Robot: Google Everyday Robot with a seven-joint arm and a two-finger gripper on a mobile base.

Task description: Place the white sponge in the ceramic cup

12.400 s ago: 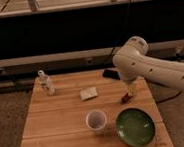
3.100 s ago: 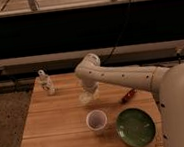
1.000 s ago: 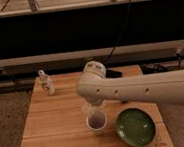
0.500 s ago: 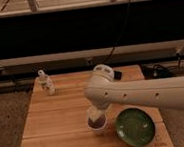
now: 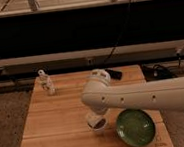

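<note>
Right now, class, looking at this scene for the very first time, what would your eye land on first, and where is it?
The big pale robot arm sweeps in from the right across the wooden table. Its end effector sits right over the ceramic cup near the front middle. Beside the cup on the right lies a green plate, and a small white bottle stands at the table's back left corner.

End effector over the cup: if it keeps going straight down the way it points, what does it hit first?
Most likely the ceramic cup. The end effector sits right at its mouth, pointing down, so the cup's inside comes first, then the wooden table beneath. The sponge isn't visible, and depth is hard to judge.
</note>
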